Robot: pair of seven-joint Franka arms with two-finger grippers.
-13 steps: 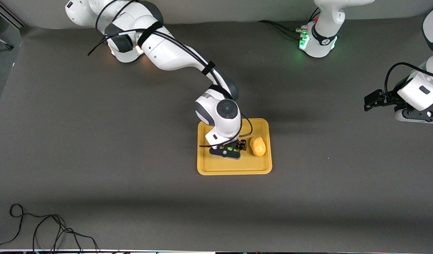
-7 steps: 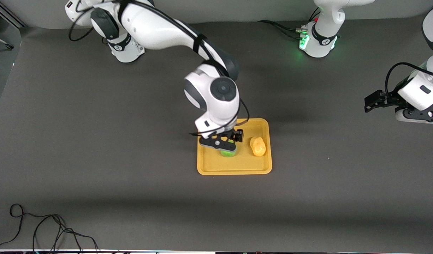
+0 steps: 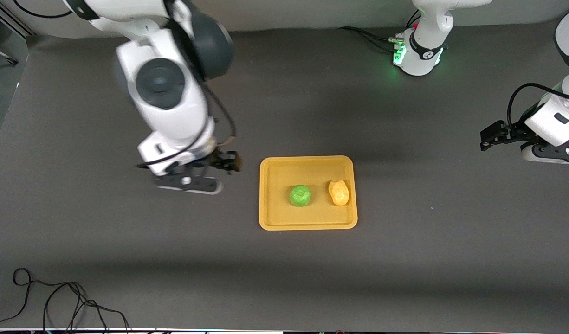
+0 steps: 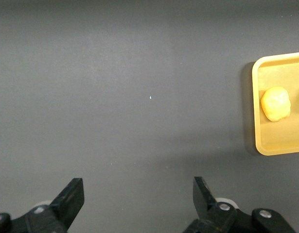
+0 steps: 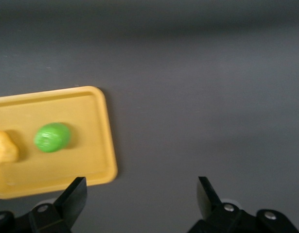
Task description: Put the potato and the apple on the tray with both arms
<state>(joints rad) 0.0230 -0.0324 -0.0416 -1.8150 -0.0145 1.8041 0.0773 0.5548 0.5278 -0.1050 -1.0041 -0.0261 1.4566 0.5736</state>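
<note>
**Apple and potato both lie on the tray; both grippers empty**

The orange-yellow tray (image 3: 307, 221) lies flat on the dark grey desk (image 3: 405, 278), about midway between the two arms' ends. On it the green apple (image 3: 300, 195) sits near the middle. The yellow-orange potato (image 3: 339, 192) lies just beside it, toward the left arm's end, close to the tray's rim. The two do not touch.

The right gripper (image 3: 205, 178) hangs over bare desk beside the tray, toward the right arm's end. Its fingers (image 5: 74, 196) are spread wide and grasp nothing; its wrist view shows the tray's corner and the apple off to one side.

The left gripper (image 3: 491, 136) is over bare desk well apart from the tray, at the left arm's end. Its fingers (image 4: 71, 199) are likewise spread and empty, with only desk between them.
</note>
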